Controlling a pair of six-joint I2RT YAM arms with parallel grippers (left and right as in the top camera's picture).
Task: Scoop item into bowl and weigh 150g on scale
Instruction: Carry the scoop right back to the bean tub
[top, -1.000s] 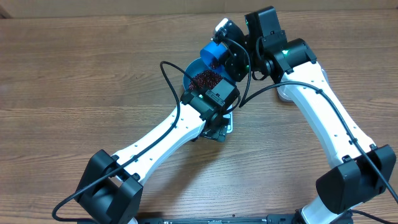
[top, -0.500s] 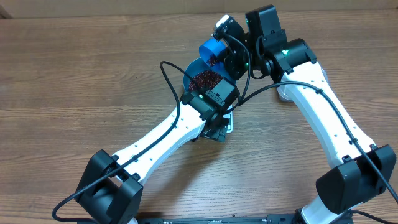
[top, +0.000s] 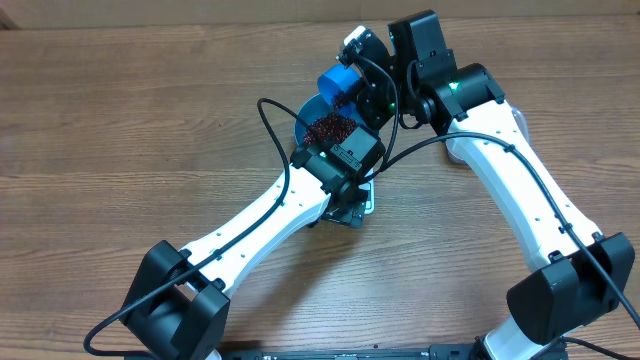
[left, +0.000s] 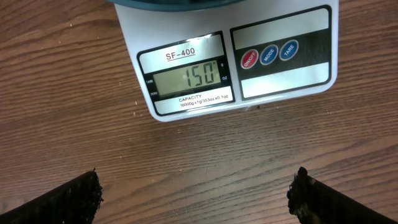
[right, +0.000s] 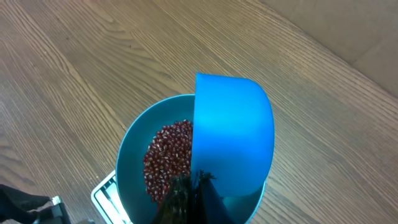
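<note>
The item, a heap of small dark red-brown beans (right: 168, 160), lies in the deep, round, bright blue bowl (right: 129, 163). The bowl stands on the small white square kitchen scale (left: 283, 78), whose display reads 150. By that reading the weighing looks done.

The right gripper (right: 188, 186) is pinched tight on the handle of the small blue plastic scoop (right: 233, 127), which hangs over the bowl's rim at about 1 o'clock in the overhead view. Beans show at the cup's tipped mouth, so some remain inside. The left gripper (left: 196, 182) hovers with its fingers spread wide and holding nothing, at the scale's 6 o'clock.

The beans are probably hard, light and loose. They would roll and bounce, so they are most easily moved with the scoop, not pinched. The bowl looks smooth and stiff, and its rim is the likely place to take hold. The scale looks light, and a nudge could slide it or upset the reading.

The brown wooden table (top: 120, 110) lies open at the bowl's 9 o'clock. The left arm crowds 6 o'clock, the right arm fills 3 o'clock, and the table's far edge runs close behind the scoop at 12 o'clock.
</note>
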